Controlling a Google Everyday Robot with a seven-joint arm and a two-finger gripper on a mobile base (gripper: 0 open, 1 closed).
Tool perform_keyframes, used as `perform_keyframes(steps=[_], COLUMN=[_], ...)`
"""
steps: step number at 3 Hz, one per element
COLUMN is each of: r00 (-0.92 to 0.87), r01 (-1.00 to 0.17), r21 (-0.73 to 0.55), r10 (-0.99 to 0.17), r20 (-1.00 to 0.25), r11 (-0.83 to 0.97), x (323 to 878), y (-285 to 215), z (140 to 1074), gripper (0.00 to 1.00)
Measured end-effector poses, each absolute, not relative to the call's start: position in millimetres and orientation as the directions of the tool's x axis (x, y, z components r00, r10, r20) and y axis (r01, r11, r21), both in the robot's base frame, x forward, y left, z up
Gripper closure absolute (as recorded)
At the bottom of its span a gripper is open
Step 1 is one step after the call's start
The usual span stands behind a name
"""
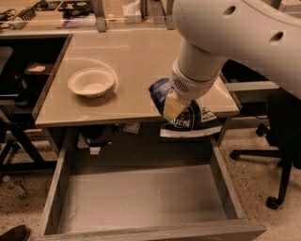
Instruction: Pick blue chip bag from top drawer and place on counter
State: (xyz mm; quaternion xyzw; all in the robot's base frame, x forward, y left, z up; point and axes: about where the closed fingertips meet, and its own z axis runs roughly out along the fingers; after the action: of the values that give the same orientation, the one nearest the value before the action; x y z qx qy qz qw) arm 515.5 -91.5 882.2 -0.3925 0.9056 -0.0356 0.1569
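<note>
My gripper (175, 106) is shut on the blue chip bag (194, 121), a dark blue crinkly bag with white lettering and a pale bottom edge. The bag hangs in the air at the front right edge of the counter (136, 56), partly over the tabletop and well above the top drawer (141, 197). The grey drawer stands pulled out below the counter and its flat bottom is bare. My big white arm comes in from the upper right and hides the top of the bag.
A white bowl (91, 83) sits on the left of the counter. A cluttered bench with metal posts (99, 14) runs along the back. A black office chair (282, 141) stands at the right. A dark frame (14, 132) is at the left.
</note>
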Motion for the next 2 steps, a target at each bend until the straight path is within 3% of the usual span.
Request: perform_keyframes(steps=[2], r00=[-0.647], r01=[-0.703], r21=[-0.188], r10=[-0.727], r20=[-0.231], r11=[0.686], x=[573.4], y=[-70.3], z=[907.6], gripper=[1.0])
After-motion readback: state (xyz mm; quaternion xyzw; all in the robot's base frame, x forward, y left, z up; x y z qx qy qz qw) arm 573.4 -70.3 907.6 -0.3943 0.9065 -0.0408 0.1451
